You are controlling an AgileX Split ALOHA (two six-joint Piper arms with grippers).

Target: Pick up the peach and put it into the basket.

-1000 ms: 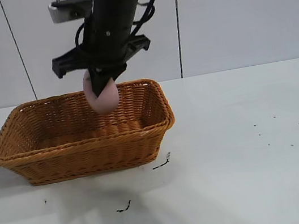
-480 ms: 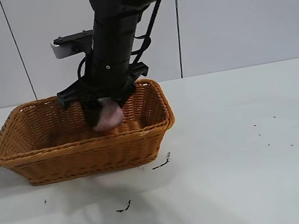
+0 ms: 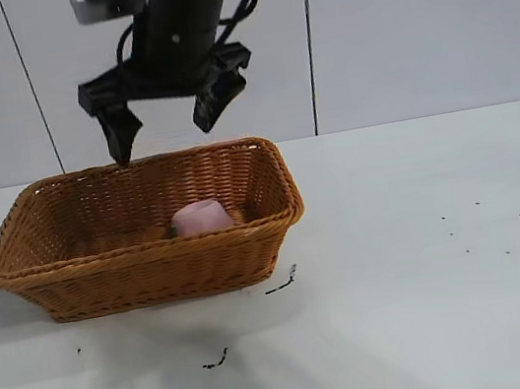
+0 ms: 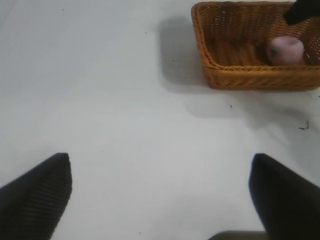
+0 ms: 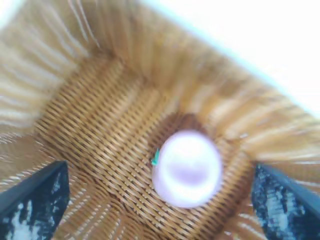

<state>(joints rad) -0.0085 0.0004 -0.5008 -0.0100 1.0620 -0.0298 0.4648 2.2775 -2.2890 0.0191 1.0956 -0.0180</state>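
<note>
The peach (image 3: 201,217) is a small pale pink fruit lying on the floor of the orange-brown wicker basket (image 3: 152,262), near its right end. My right gripper (image 3: 167,125) hangs open and empty above the basket, clear of the rim, with its fingers spread wide. In the right wrist view the peach (image 5: 186,168) with its green stem bit lies on the basket's weave (image 5: 100,135), straight below the open right gripper (image 5: 159,172). My left gripper (image 4: 160,160) is open and empty over bare table, far from the basket (image 4: 250,77) and the peach (image 4: 285,50).
The basket stands on a white table (image 3: 438,304) at the left in the exterior view. Small black scraps (image 3: 281,284) lie in front of the basket, and fine specks (image 3: 485,227) dot the table at the right. A grey wall stands behind.
The right gripper went down into the basket with the peach, opened and let it go, then rose above the rim. The peach now rests on the basket floor.
</note>
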